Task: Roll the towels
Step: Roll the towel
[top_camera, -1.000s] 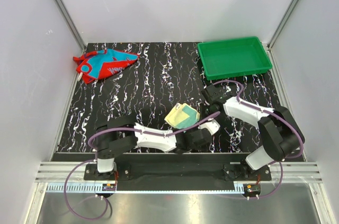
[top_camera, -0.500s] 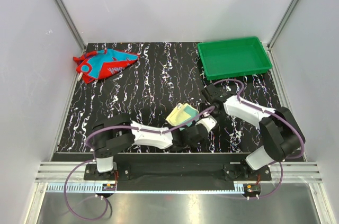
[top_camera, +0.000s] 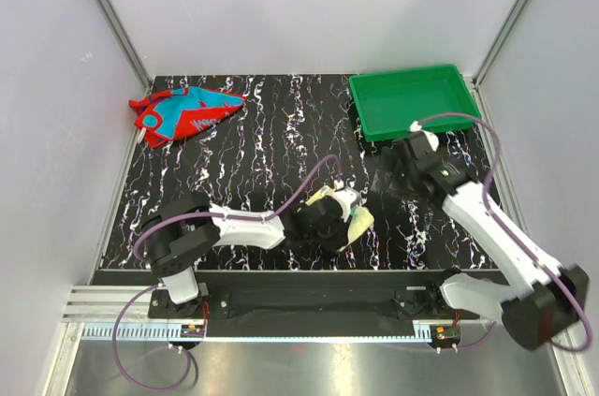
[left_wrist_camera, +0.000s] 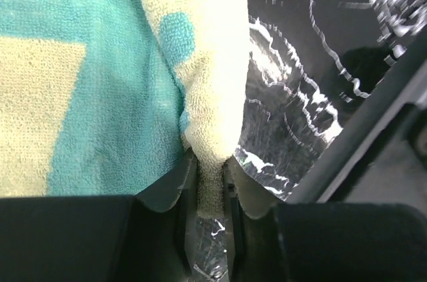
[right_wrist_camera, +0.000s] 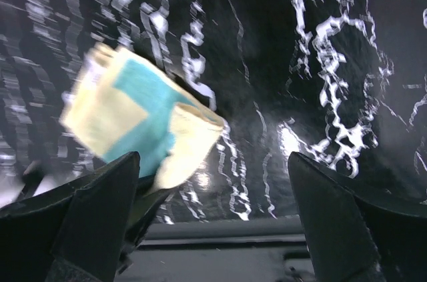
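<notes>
While left gripper (left_wrist_camera: pixel 207 215) pinches pale yellow towel (top_camera: pixel 359 222), long axis slanting near-right, right gripper (right_wrist_camera: pixel 212 182) spread wide

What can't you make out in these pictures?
- Yellow towel, top view: mostly hidden under the left gripper, so how far it is rolled is unclear.
- Same towel, left wrist view: cut off by the top and left edges.
- Same towel, right wrist view: blurred.
- Red towel, top view: too small to read its folds.
- Right gripper, top view: dark fingers lost against the dark table.
</notes>
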